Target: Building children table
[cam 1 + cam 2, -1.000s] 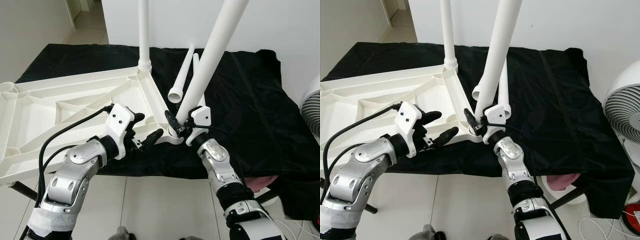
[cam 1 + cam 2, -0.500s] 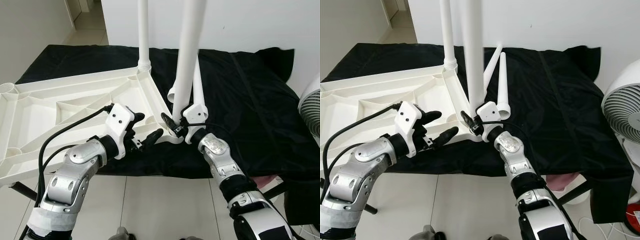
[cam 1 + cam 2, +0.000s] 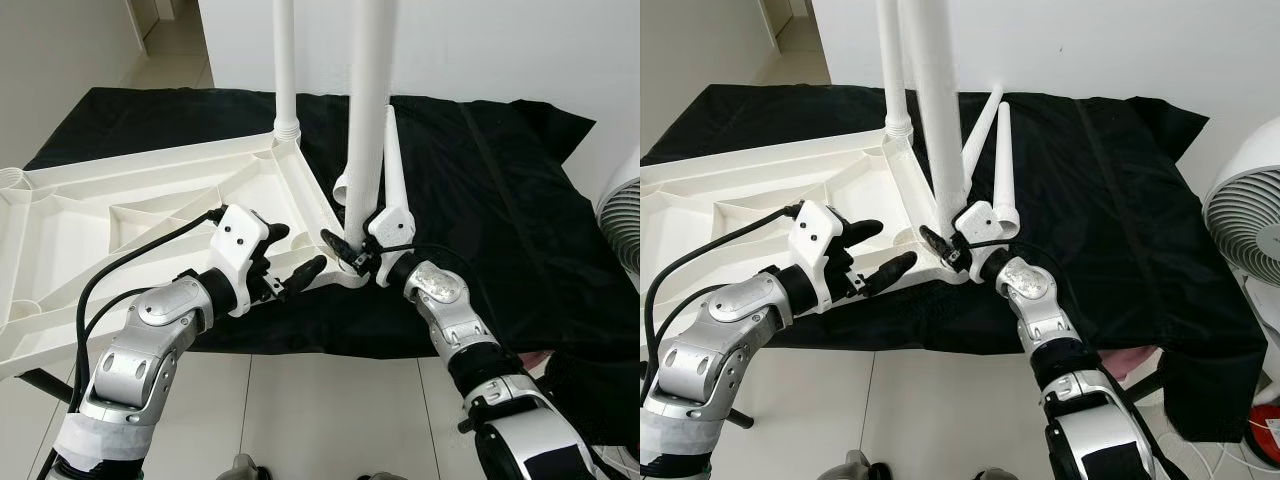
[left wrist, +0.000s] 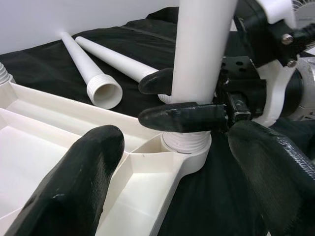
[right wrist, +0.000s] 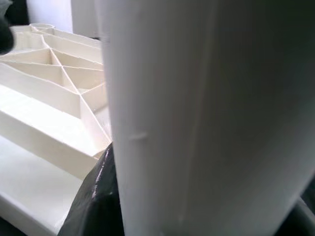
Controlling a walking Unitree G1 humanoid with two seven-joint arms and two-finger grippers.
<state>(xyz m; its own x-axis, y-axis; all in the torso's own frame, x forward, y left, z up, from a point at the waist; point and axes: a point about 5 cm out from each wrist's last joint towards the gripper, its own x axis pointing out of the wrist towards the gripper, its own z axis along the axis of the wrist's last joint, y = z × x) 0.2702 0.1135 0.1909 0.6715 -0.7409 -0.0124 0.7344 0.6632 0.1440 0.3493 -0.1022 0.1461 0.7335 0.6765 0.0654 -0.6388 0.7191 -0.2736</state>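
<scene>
One white tabletop (image 3: 130, 230) lies underside up on a black cloth (image 3: 500, 200). Four white legs are in view: two stand upright in the tabletop's corner sockets, two loose legs (image 3: 1002, 165) lie on the cloth just beyond its near corner. The right gripper (image 3: 352, 257) clamps the near upright leg (image 3: 365, 110) just above that corner socket. The left gripper (image 3: 290, 255), fingers spread and holding nothing, hovers beside the same corner.

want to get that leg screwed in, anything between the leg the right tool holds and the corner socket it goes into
Nothing visible. The right tool is closed on the leg, which stands upright with its lower end already at the corner socket of the upturned tabletop. The left tool sits open beside that corner, clear of the socket.
</scene>
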